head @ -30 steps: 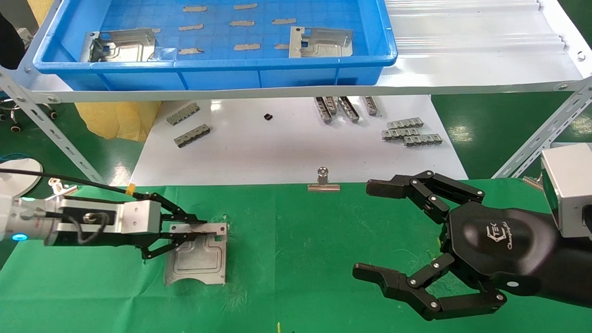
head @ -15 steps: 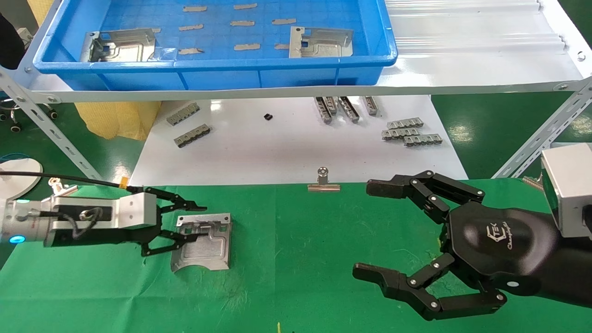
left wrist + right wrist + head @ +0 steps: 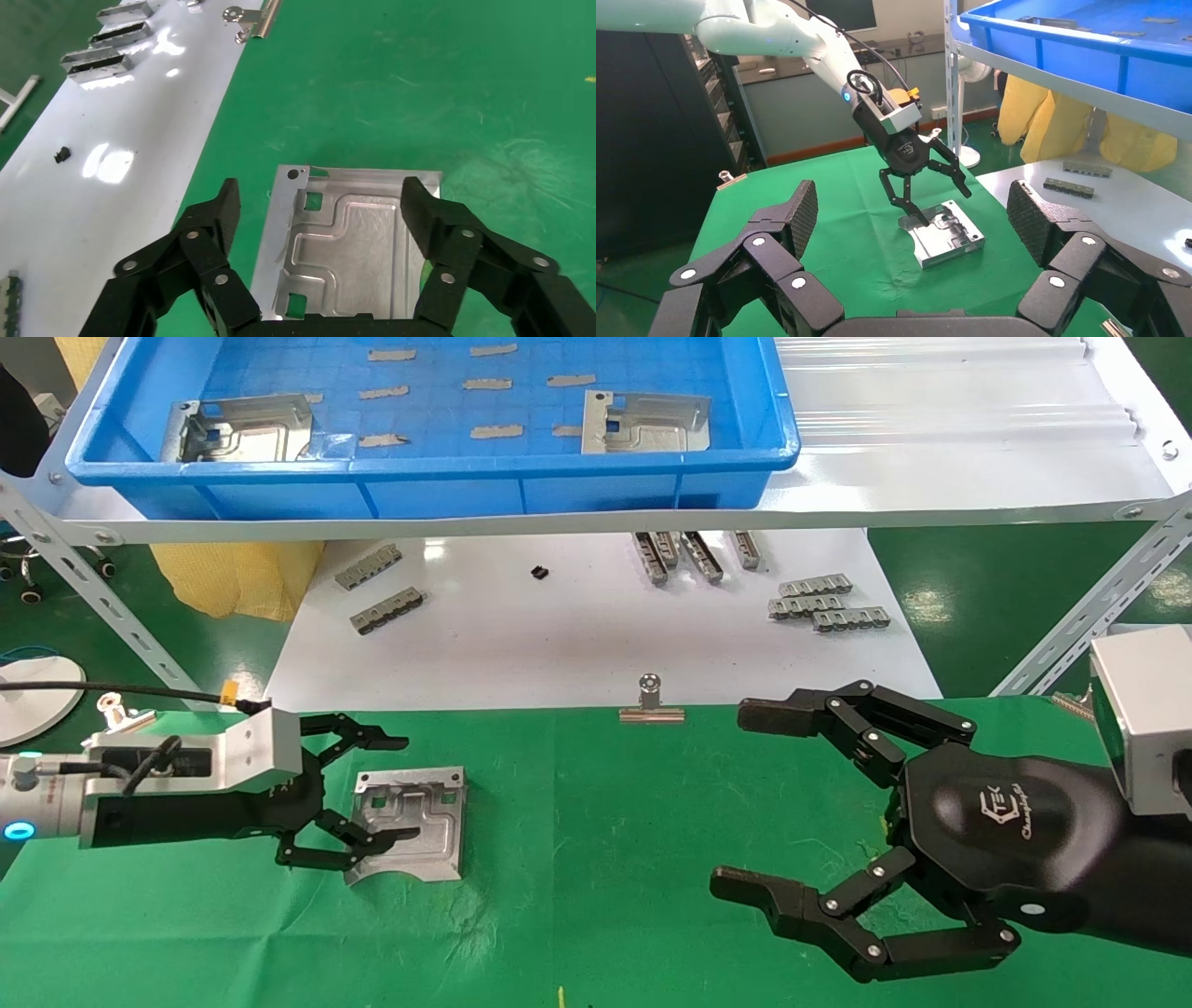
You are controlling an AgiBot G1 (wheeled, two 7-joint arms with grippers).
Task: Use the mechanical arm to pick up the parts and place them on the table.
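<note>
Silvery part (image 3: 410,823) lies flat on green table (image 3: 605,822), between left gripper's (image 3: 372,789) spread fingers (image 3: 358,740)

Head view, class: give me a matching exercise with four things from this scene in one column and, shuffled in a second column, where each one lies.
Things:
1. part by the left gripper
2. two parts
3. binder clip
4. grey slotted strips

Places:
A. on the white board
B. at the far edge of the green cloth table
C. flat on the green cloth, between open fingers
D. inside the blue tray

Pairs: 1-C, 2-D, 3-B, 4-A
</note>
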